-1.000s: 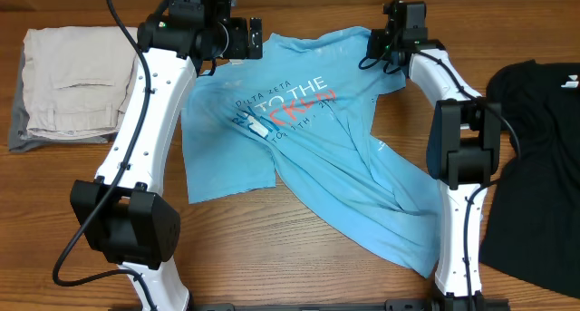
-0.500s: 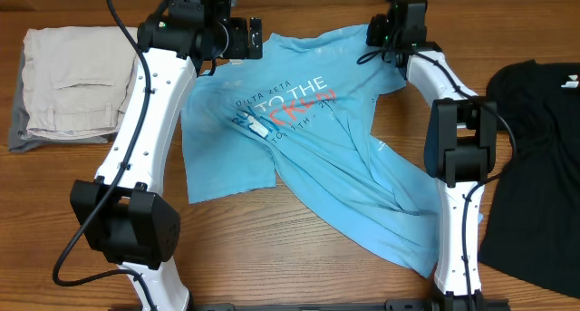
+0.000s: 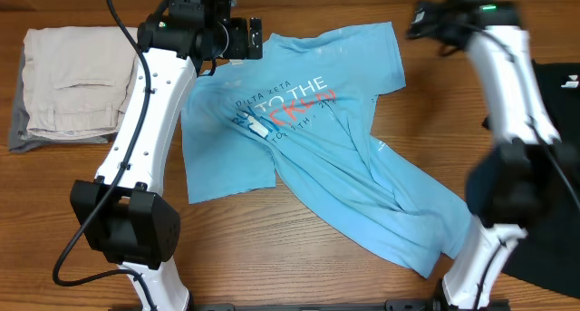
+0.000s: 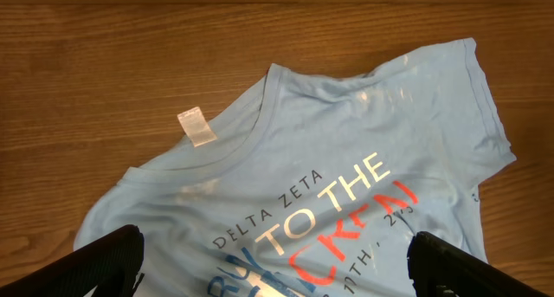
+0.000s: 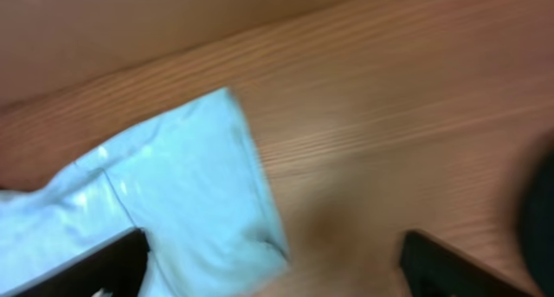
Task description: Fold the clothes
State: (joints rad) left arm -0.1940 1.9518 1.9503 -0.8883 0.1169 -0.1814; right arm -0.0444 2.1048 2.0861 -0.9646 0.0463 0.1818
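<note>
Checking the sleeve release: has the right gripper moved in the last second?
Yes. The right gripper has left the T-shirt sleeve, shifting toward the black garment, jaws open.

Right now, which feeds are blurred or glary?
Overhead: sharp and evenly lit, except the right arm, smeared by motion blur. Left wrist: in focus, lettering legible, mild sheen on the shirt toward the sleeve. Right wrist: whole frame soft, sleeve edge and table grain smeared, fingers just dark shapes in the bottom corners.
</note>
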